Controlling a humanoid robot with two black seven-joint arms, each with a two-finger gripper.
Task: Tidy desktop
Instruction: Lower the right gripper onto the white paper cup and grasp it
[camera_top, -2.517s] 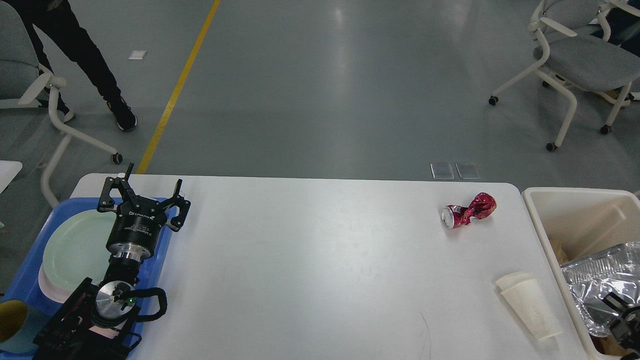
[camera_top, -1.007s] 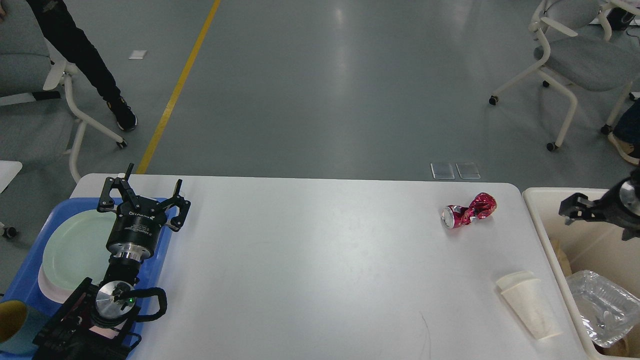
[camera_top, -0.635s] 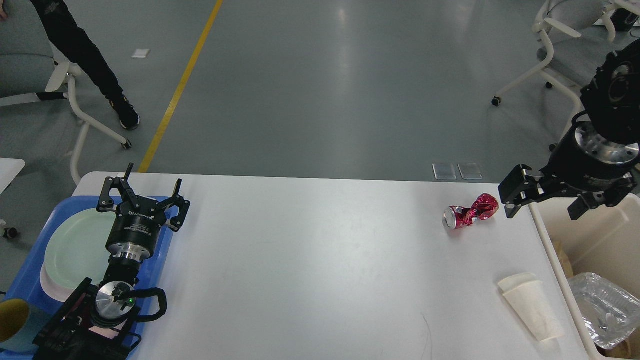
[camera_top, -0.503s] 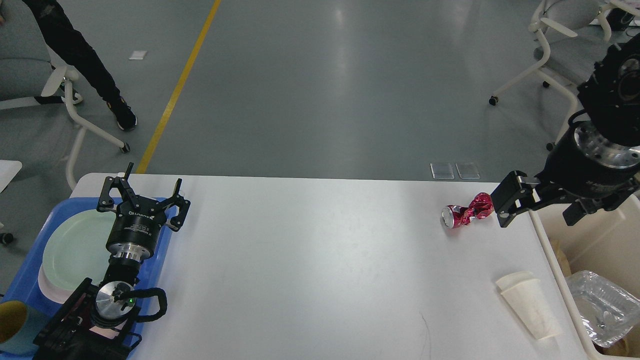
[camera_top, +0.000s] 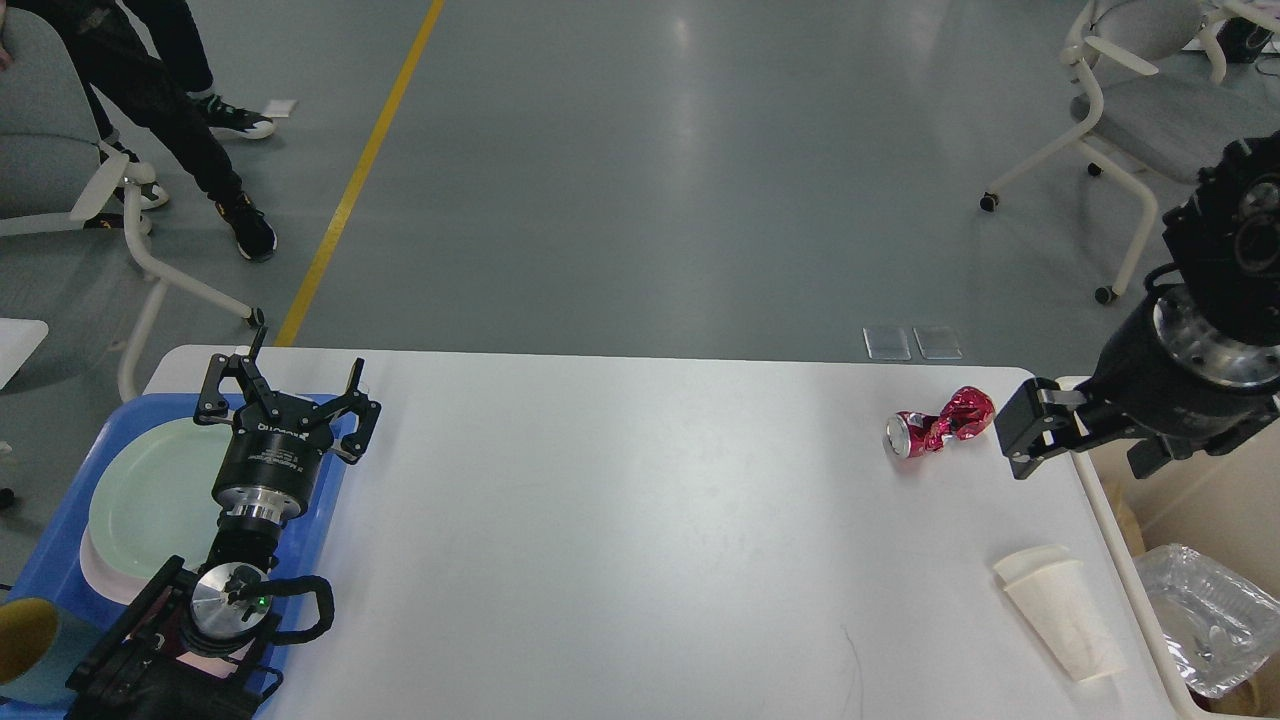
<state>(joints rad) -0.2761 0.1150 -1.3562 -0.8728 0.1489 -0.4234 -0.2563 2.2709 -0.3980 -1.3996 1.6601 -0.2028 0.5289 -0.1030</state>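
The white desktop (camera_top: 640, 520) holds a crushed red can (camera_top: 940, 422) at the far right and a white paper cup (camera_top: 1065, 612) lying on its side near the front right. My right gripper (camera_top: 1090, 448) is open and empty. It hovers just right of the can, above the desktop's right edge, and is not touching the can. My left gripper (camera_top: 290, 392) is open and empty, above the right rim of the blue tray (camera_top: 45, 560).
The tray holds a pale green plate (camera_top: 150, 490) and a yellow-lined cup (camera_top: 25, 640). A cream bin (camera_top: 1130, 580) stands against the desktop's right edge with a foil container (camera_top: 1215, 620) in it. Chairs and a person's legs are beyond the desktop.
My right arm rose out of the bin, leaving the foil container inside, and swung left to beside the can. It then sank a little. The left arm has not moved.
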